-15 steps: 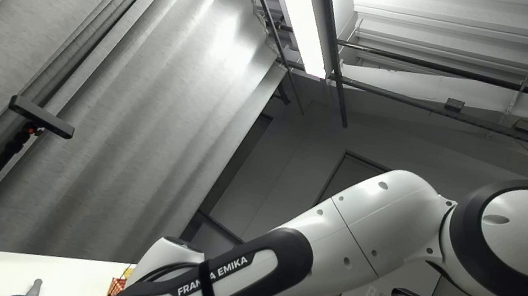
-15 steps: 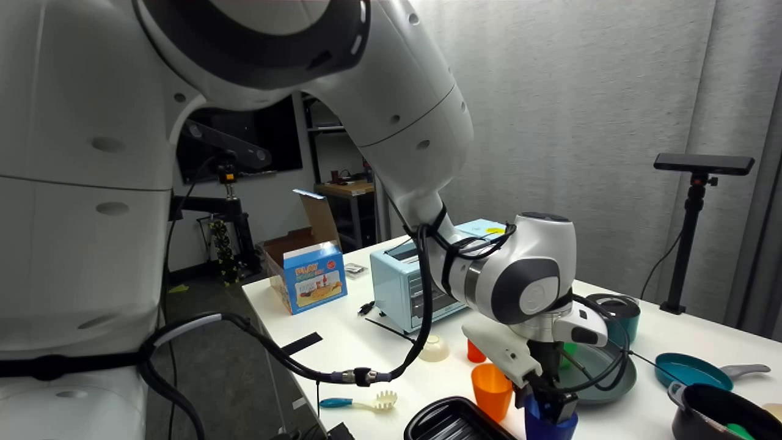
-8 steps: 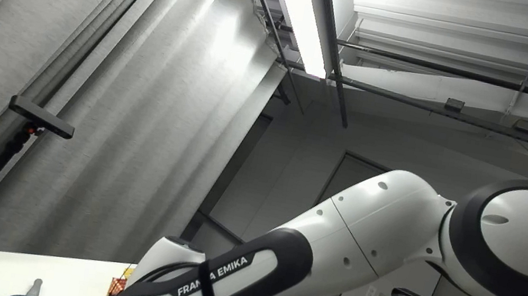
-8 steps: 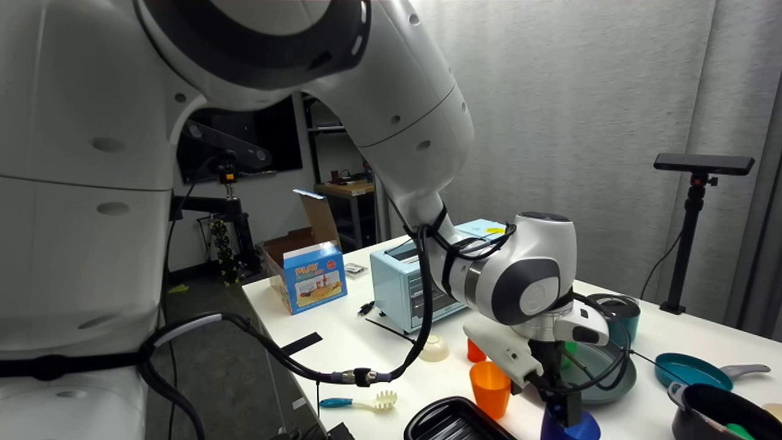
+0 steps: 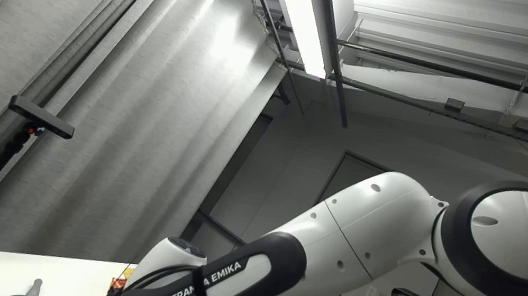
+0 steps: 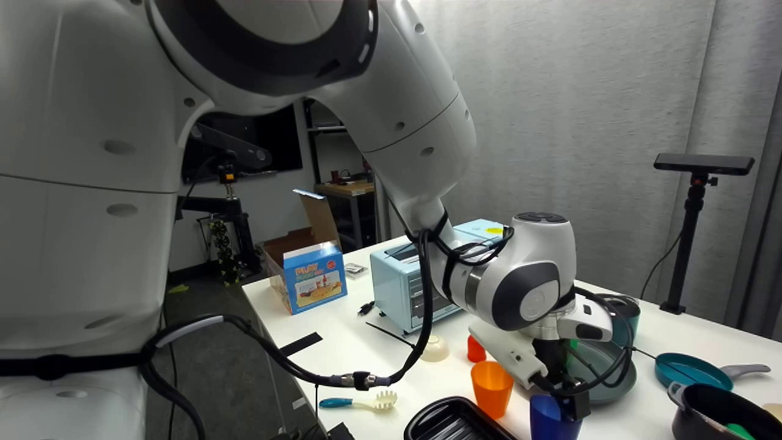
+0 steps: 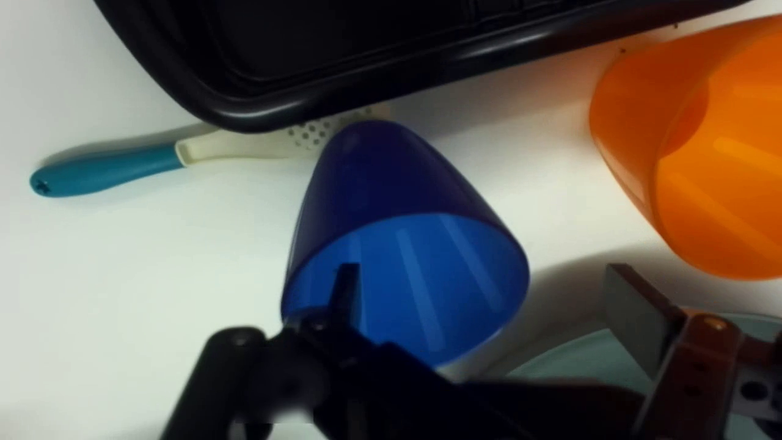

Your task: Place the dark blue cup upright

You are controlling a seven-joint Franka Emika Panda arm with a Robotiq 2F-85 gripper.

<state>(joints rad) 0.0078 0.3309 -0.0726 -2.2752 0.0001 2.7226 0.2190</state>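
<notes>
White bench (image 7: 183, 269) is exposed beside the parted fingers (image 7: 635, 318). Room is left between the upright dark blue cup (image 6: 545, 421), its base cut off in an exterior view, and the orange cup (image 7: 641, 116). The blue rim is partly hidden by one finger.

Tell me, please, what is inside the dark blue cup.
In the wrist view, the dark blue cup shows blue inner wall and no contents. The tool covers part of the mouth; whether one finger dips inside is unclear. The side wall hides the bottom.
</notes>
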